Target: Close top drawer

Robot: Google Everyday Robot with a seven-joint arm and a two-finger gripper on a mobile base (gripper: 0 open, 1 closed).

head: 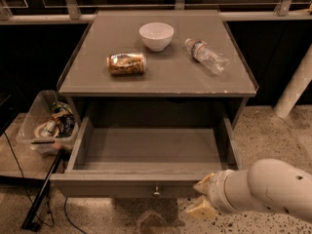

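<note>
The top drawer (97, 185) of the grey-brown cabinet stands pulled far out, and its inside is bare. Its flat front faces me, with a small round metal knob (156, 192) at the centre. My gripper (201, 199) is at the lower right, just in front of the right part of the drawer front, on the end of a thick white arm (265, 190). Its tan fingertips (203, 184) point left towards the front, close to it or touching it. The two lower drawers are hidden under the open one.
On the cabinet top (87, 79) lie a white bowl (156, 35), a can on its side (126, 63) and a plastic bottle on its side (206, 56). A clear bin of clutter (47, 123) sits on the floor at the left. A white post (294, 87) stands at the right.
</note>
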